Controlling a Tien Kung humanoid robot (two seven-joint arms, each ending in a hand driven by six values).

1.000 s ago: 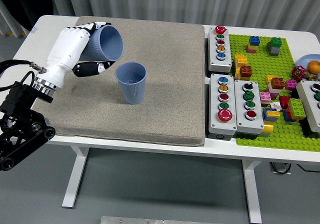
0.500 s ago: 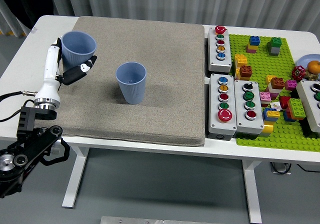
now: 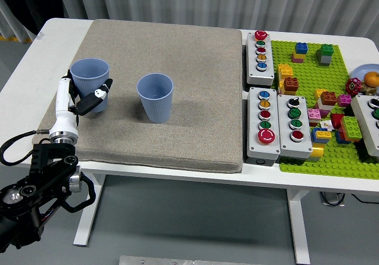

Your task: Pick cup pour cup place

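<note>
1 view only: head cam, high on robot's side, facing fwd and down over white table. Near edge runs along btm, far edge at top. Mid-range; nearly whole tabletop in frame.

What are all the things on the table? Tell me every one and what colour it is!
Cups: 2, blue, upright on the mat; held cup at the left, free cup near the middle.
Mat: 1, grey-beige, covers the table's left and middle.
Button boxes: 4, grey with coloured buttons; small box, two front boxes, one at the right edge.
Baseplate: 1, green, right side, with many-coloured bricks.
Table: 1, white.
Left hand: 1, white and black, wrapped around the held cup.
</note>
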